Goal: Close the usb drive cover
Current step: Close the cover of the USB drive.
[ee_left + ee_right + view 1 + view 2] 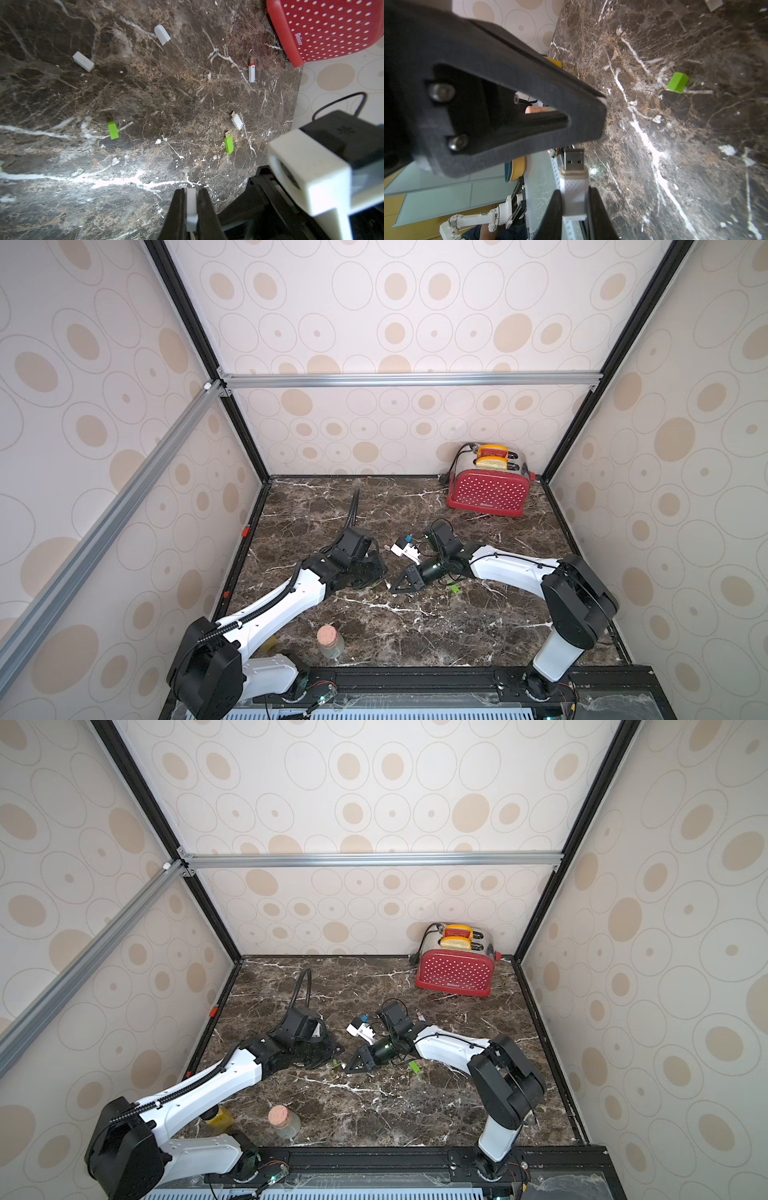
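My left gripper (191, 190) is shut on a small white usb drive cover (191, 207), pinched edge-on between the black fingers. My right gripper (575, 190) is shut on a white usb drive (573, 178), and its bare metal plug (574, 160) sticks out past the fingertips. In both top views the left gripper (381, 581) and the right gripper (395, 591) point at each other low over the middle of the marble table, tips a short gap apart. A left finger (508, 99) fills the right wrist view beside the plug.
Several loose drives and covers lie on the table: a green cover (113, 130), a green drive (228, 144), a white drive (236, 120), a red-tipped drive (251, 70), white covers (83, 61). A red toaster (488, 489) stands at the back right, a corked jar (330, 641) at the front.
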Tool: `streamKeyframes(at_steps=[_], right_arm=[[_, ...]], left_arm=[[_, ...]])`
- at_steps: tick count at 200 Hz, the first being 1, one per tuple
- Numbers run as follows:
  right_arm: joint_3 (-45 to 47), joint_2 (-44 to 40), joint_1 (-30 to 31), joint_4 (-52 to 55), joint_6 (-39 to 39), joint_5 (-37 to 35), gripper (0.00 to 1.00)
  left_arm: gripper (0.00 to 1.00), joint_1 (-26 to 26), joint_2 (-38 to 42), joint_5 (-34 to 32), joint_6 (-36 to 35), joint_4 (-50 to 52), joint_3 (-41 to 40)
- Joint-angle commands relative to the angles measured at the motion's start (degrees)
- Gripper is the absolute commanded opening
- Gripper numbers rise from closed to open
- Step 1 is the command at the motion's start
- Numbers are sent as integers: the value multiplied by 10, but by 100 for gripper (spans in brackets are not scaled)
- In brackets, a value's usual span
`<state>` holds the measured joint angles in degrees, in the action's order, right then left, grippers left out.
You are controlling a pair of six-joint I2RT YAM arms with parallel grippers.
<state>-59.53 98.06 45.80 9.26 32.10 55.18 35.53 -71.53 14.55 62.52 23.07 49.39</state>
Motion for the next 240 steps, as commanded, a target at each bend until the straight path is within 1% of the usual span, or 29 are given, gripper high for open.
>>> streamKeyframes(at_steps=[1, 131, 171, 240], right_arm=[[-11, 6, -3, -1, -6, -8, 0], [-13, 0, -7, -28, 5, -21, 0], [-6, -3, -9, -51, 16, -24, 0], [8, -2, -10, -76, 26, -24, 0]], left_arm=[[0, 5, -2, 0, -8, 6, 9], [0, 20, -12, -11, 4, -4, -5], [0, 24, -15, -11, 10, -13, -13], [0, 25, 7, -21, 17, -10, -8]])
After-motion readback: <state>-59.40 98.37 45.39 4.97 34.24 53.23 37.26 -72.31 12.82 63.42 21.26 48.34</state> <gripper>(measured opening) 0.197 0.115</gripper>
